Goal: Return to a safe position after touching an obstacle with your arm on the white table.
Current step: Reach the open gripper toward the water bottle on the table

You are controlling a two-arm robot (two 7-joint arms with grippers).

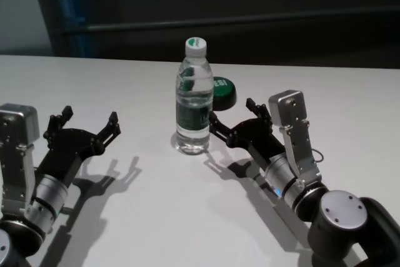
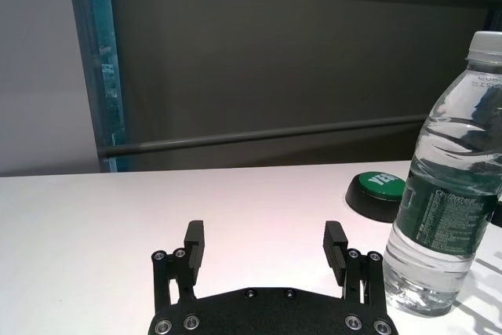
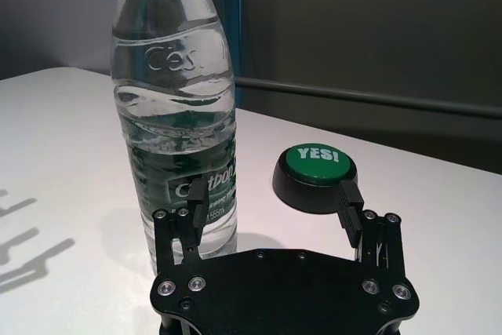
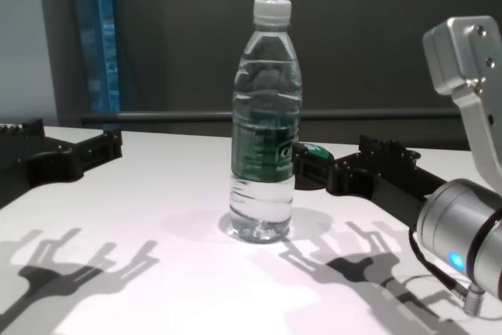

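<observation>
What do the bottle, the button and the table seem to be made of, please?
Bottle: clear, thin, ribbed plastic by the look, since the water shows through; opaque white cap, probably plastic.
Button: smooth green dome on a black base, likely moulded plastic.
Table: matte white surface showing soft shadows, perhaps laminate; cannot tell for sure.

Right gripper (image 3: 271, 198) open, low over table (image 3: 63, 154). One finger (image 3: 194, 202) right against upright bottle (image 3: 176, 107), overlapping its green label; contact unclear. Green YES! button (image 3: 315, 176) sits beyond the other finger, beside bottle.
</observation>
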